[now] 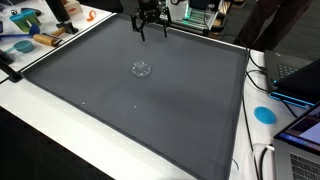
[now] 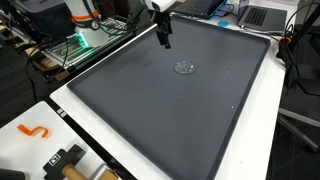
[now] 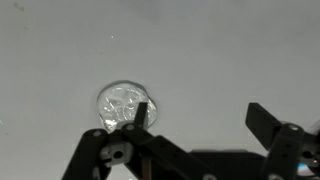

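Small clear round dish (image 3: 124, 102) on grey mat (image 1: 190, 100), contents indiscernible; fingers (image 3: 143, 113) wide apart, empty.

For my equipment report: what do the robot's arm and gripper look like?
The gripper is black, with two flat-tipped fingers on hinged links with silvery pivot pins. In an exterior view, the arm part above it is white. Dark cables show near the arm; markings cannot be made out.

Open mat (image 1: 180, 110) around clear disc (image 1: 142, 69)
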